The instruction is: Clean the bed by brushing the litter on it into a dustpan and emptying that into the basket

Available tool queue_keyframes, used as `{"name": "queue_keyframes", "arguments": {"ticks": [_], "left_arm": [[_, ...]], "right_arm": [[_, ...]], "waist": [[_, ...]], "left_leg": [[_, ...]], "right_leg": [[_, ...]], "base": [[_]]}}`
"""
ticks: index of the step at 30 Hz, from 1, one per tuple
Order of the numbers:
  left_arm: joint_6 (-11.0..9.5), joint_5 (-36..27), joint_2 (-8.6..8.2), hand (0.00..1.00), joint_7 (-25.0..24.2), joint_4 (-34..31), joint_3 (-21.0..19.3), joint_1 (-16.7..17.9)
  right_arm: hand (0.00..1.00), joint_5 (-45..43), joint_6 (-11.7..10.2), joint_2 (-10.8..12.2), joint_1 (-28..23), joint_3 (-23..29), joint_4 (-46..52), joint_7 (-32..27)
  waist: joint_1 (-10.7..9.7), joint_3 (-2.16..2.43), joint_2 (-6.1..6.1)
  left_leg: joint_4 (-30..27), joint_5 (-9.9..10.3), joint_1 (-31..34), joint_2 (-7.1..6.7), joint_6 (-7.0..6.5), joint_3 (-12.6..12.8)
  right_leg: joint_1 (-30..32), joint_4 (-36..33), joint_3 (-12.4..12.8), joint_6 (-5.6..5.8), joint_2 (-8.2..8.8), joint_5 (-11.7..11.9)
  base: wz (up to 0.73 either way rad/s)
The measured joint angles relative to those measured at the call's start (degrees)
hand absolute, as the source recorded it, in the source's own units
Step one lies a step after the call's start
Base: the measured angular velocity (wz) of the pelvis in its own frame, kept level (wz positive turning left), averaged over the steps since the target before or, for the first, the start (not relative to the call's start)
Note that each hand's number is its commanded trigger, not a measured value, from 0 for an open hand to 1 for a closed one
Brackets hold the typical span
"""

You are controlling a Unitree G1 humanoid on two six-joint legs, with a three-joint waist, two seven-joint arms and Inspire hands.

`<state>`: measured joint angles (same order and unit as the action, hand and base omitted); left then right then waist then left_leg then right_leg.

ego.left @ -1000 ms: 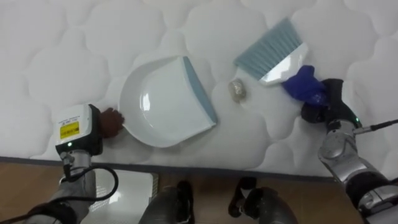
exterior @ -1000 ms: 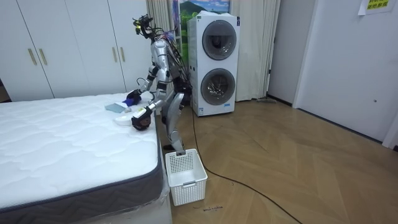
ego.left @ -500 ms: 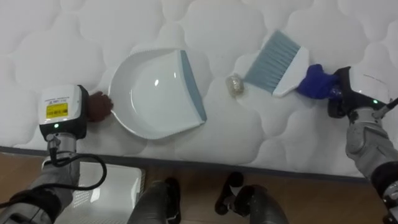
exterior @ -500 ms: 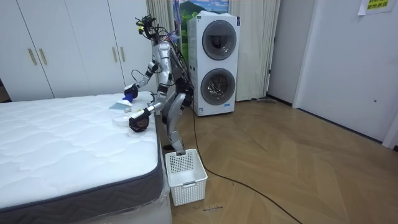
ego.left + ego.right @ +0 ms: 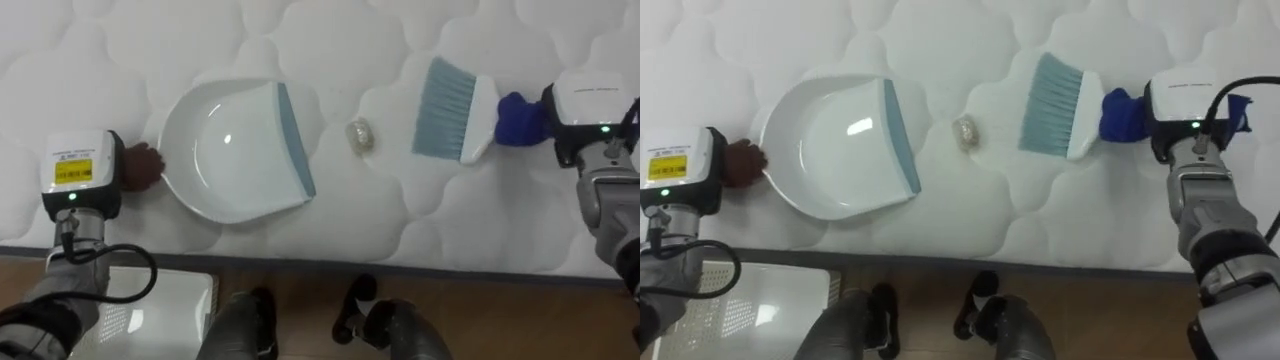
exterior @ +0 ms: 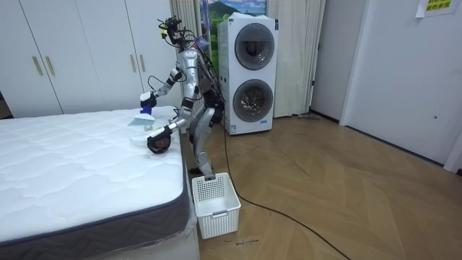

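A white dustpan [image 5: 225, 150] with a grey-blue lip lies flat on the quilted white mattress [image 5: 330, 40]. At its left rim my left hand [image 5: 138, 166] is curled round its handle, mostly hidden under my wrist. A small crumpled scrap [image 5: 360, 135] sits on the mattress just right of the pan's lip. Further right lies a hand brush [image 5: 450, 100] with pale blue bristles pointing left toward the scrap. My right hand [image 5: 560, 125] is shut on its handle [image 5: 518, 118]. A short gap separates the bristles from the scrap.
The mattress edge [image 5: 400, 265] runs along the bottom, with wooden floor below it. A white slatted basket [image 6: 216, 204] stands on the floor by the bed's corner, next to my legs. Stacked washing machines [image 6: 251, 72] stand behind me.
My right arm swung outward over the bed, turning the brush from slanted to level, bristles now facing the scrap. The view shifted; the dustpan stays in my left hand.
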<state>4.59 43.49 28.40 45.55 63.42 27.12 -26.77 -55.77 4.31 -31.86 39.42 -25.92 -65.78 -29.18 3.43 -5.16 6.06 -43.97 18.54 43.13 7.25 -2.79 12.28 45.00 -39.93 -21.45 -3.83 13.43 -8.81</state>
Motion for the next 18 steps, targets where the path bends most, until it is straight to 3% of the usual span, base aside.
{"name": "queue_keyframes", "arguments": {"ticks": [7,18], "left_arm": [[1.70,1.22,0.37,1.00,-0.14,-1.80,-0.43,0.24],[2.46,2.26,0.51,1.00,-1.03,-3.08,-0.50,0.79]], "right_arm": [[1.00,-5.09,1.70,-0.39,0.33,0.11,1.22,-0.25],[1.00,-7.99,3.60,-0.44,0.35,-1.70,2.08,0.02]], "waist": [[0.15,0.04,0.82],[0.46,0.07,1.07]], "left_leg": [[0.37,0.00,0.02,0.05,0.00,0.18],[2.45,-0.30,-1.43,0.01,-0.09,0.78]], "right_leg": [[0.15,0.48,0.05,0.04,-0.44,0.02],[-1.18,3.16,-0.02,0.53,-0.85,1.13]], "base": [[0.00],[-0.02]]}}
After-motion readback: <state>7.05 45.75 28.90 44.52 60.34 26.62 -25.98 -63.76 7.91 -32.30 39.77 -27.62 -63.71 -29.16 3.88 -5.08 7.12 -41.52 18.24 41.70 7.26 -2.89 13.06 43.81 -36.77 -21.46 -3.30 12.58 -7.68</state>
